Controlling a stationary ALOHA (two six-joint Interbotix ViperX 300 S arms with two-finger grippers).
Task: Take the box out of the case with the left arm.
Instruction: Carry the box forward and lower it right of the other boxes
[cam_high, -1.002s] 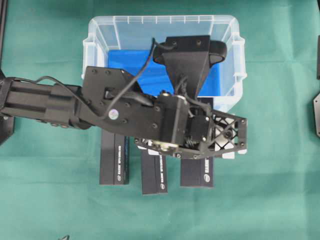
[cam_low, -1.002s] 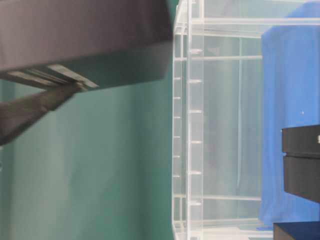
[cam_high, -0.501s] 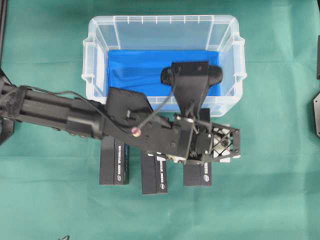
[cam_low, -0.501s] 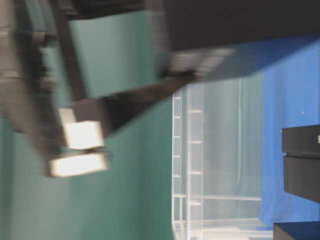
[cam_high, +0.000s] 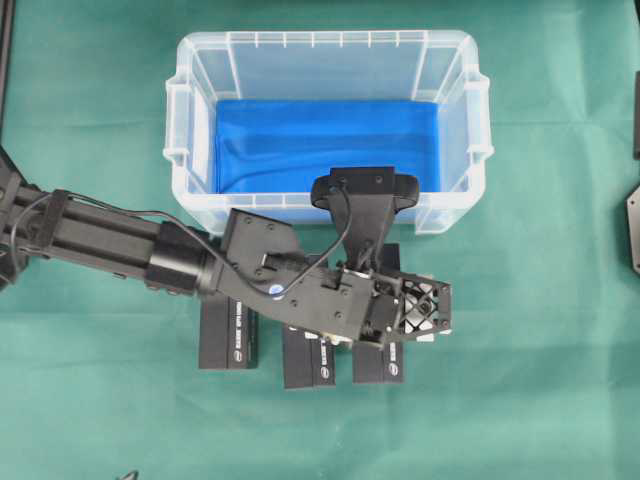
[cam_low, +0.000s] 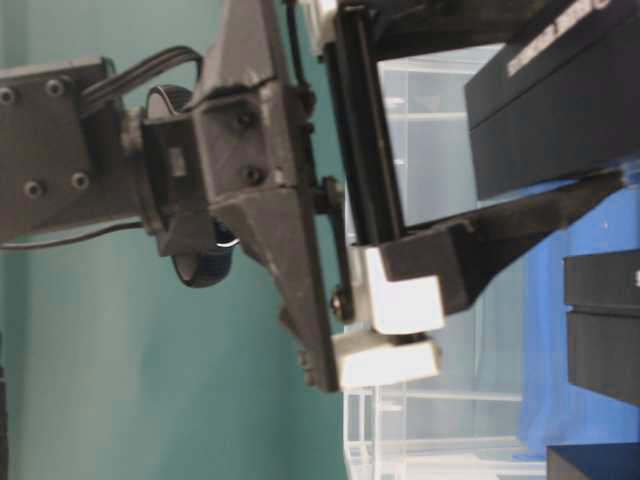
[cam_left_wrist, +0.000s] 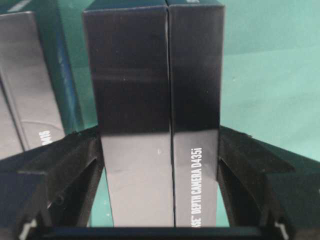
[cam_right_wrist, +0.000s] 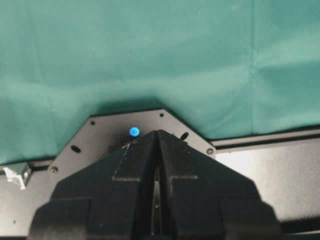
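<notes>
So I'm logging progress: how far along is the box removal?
Nearly done. The case shows only its blue lining. The left pincer grips a black box outside the case, over the green cloth beside two other boxes. Left: setting it down and letting go.

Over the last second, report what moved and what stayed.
The left gripper, shut on a black box, came almost straight down outside the case over the green cloth. The case, now empty, and the two other boxes on the cloth stayed put.
</notes>
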